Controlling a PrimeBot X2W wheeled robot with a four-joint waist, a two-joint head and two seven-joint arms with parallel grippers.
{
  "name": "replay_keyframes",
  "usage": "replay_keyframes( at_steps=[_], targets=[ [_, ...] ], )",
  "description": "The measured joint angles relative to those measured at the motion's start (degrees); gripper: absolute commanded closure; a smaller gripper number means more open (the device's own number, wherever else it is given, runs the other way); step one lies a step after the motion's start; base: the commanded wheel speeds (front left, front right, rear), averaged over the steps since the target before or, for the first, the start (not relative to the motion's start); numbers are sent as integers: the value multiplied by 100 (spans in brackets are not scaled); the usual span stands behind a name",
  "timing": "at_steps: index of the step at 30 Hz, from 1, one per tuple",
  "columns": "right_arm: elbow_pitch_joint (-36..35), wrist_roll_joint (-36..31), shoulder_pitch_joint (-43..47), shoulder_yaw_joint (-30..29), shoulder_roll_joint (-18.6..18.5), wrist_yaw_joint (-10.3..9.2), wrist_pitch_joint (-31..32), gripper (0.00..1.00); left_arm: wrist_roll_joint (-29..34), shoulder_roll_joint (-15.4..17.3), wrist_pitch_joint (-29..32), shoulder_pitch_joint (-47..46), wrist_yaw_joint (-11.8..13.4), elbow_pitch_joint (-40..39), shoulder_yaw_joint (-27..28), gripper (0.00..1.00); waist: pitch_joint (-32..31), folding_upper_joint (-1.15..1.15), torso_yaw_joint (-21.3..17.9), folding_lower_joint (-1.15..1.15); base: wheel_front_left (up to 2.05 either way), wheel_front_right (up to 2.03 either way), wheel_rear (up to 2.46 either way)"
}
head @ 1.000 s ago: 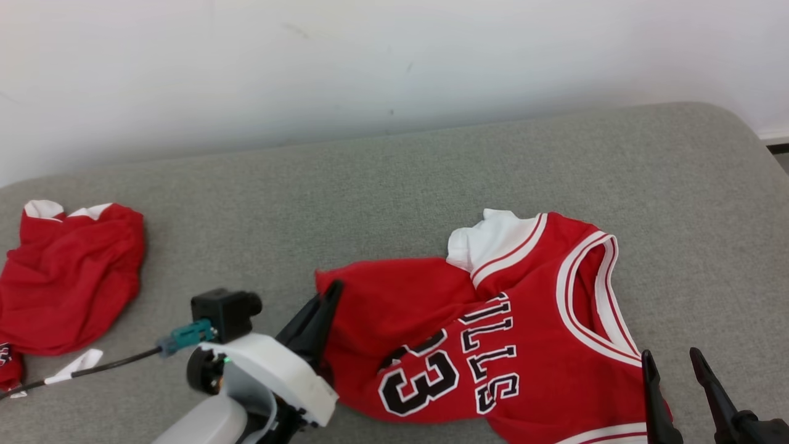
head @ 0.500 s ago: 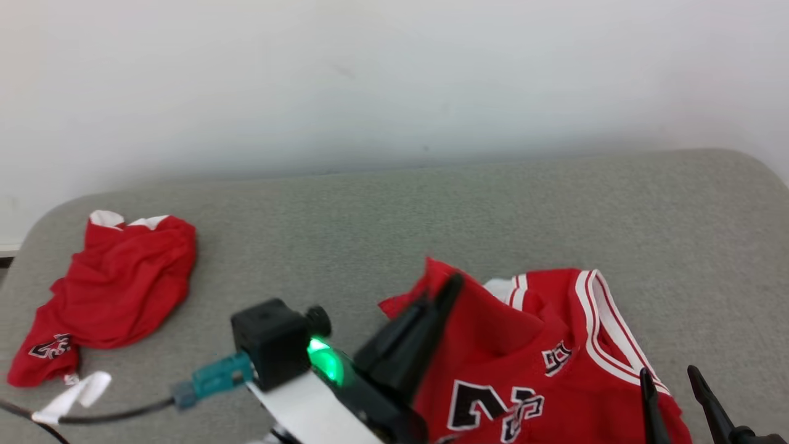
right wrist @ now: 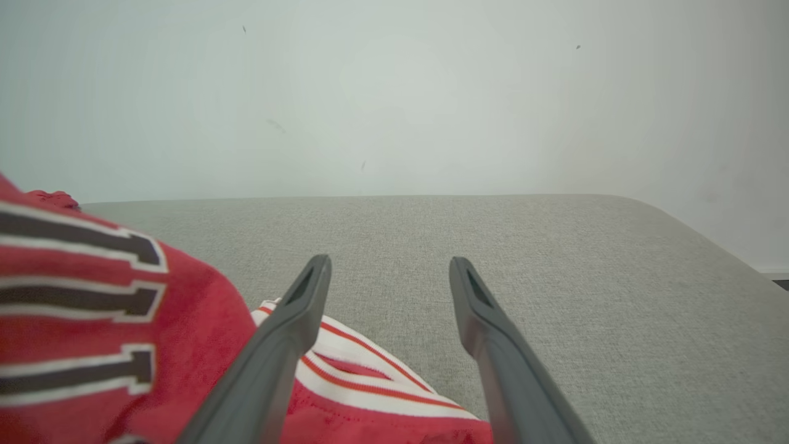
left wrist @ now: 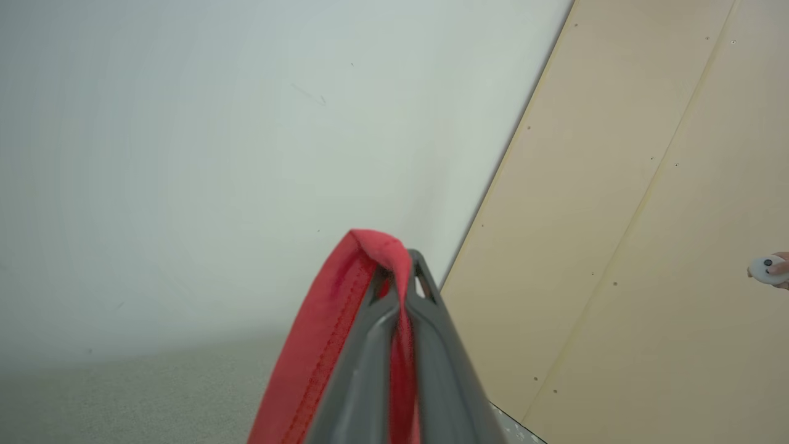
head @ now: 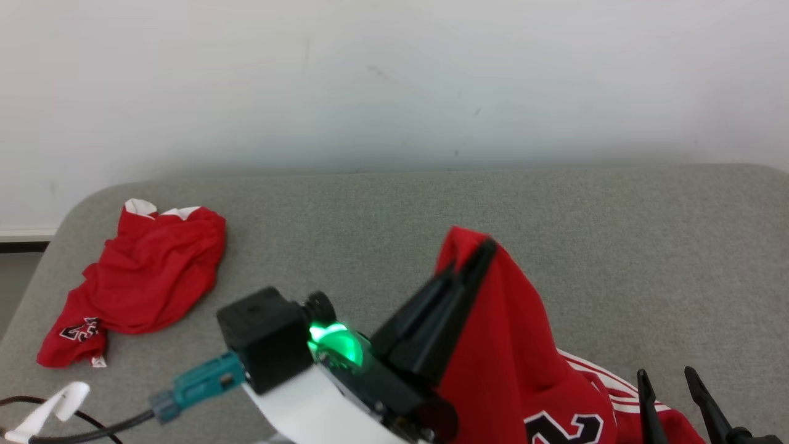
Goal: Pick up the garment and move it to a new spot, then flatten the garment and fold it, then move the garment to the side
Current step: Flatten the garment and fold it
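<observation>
- Grey cushioned surface [head: 394,209], perhaps a bed: bare across back and right.
- Red jersey [head: 511,345] front-centre, one hem raised, rest trailing down.
- Crumpled red garment [head: 148,277] near left edge.
- Left tool [head: 484,250] pinches the jersey's hem.
- Right tool [head: 665,372] spread, empty, beside its striped trim.

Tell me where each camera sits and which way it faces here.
Head view: on the head, facing forward and down at the grey cushion and wall; left gripper shut on the jersey, right gripper open, lower right.
Left wrist view: on that wrist, facing the wall and tan panel along its shut fingers.
Right wrist view: low over the cushion, facing the wall between open fingers.
Shared: the jersey, in all three.
</observation>
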Motion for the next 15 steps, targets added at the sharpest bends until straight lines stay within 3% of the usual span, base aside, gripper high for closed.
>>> replay_keyframes(
  at_steps=[5, 15],
  targets=[
    [-14, 32, -96, 29, -1, 1, 0, 0, 13, 129, -125, -156, 38, 848, 426, 100, 183, 0, -212, 0, 0, 0, 0],
    [-75, 88, -361, 13, -3, 1, 0, 0, -245, 380, -411, -909, -382, 3315, 1273, 100, 799, 0, -793, 0, 0, 0, 0]
  ],
)
